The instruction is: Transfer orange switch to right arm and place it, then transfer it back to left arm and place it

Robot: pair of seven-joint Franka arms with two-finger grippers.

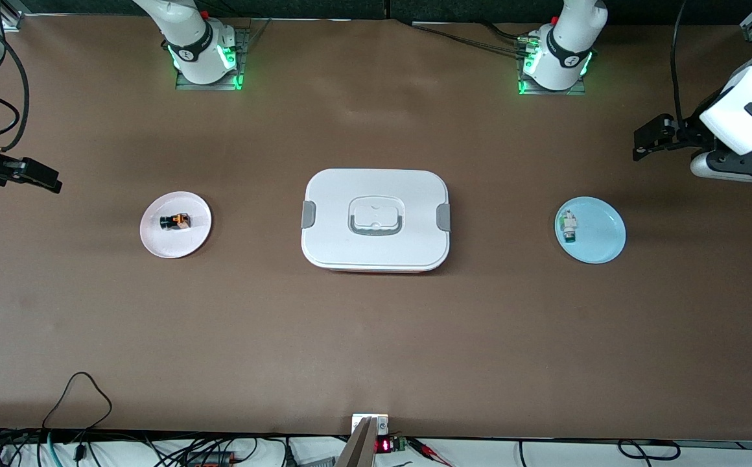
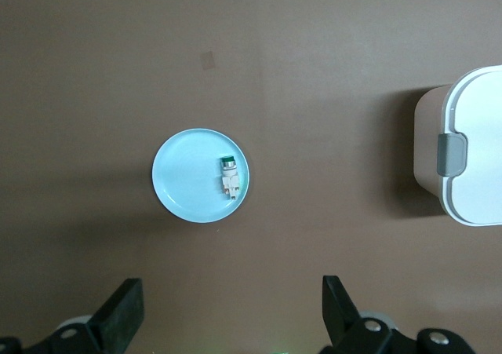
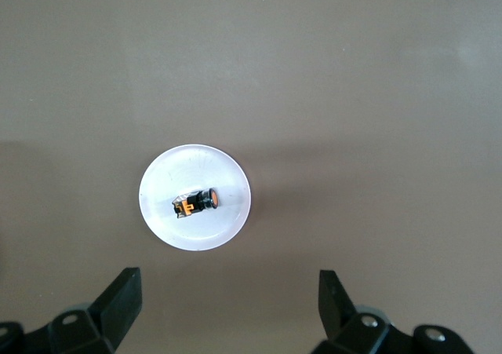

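Note:
The orange switch (image 1: 176,221), a tiny black part with orange markings, lies on its side on a small pale plate (image 1: 155,237) toward the right arm's end of the table. My right gripper (image 1: 48,180) hangs open and empty over the table edge at that end. From the right wrist view, the switch (image 3: 196,202) and its plate (image 3: 196,162) sit well below the open right gripper (image 3: 228,282). The large white box (image 1: 376,219) with grey clips stands mid-table. My left gripper (image 1: 640,146) hangs open over the left arm's end; the open left gripper (image 2: 231,291) holds nothing.
A light blue plate (image 1: 601,239) toward the left arm's end carries a small white-and-green component (image 1: 568,226); the left wrist view shows this plate (image 2: 184,183), the component (image 2: 229,177) and a corner of the box (image 2: 474,154). Cables lie along the table's near edge.

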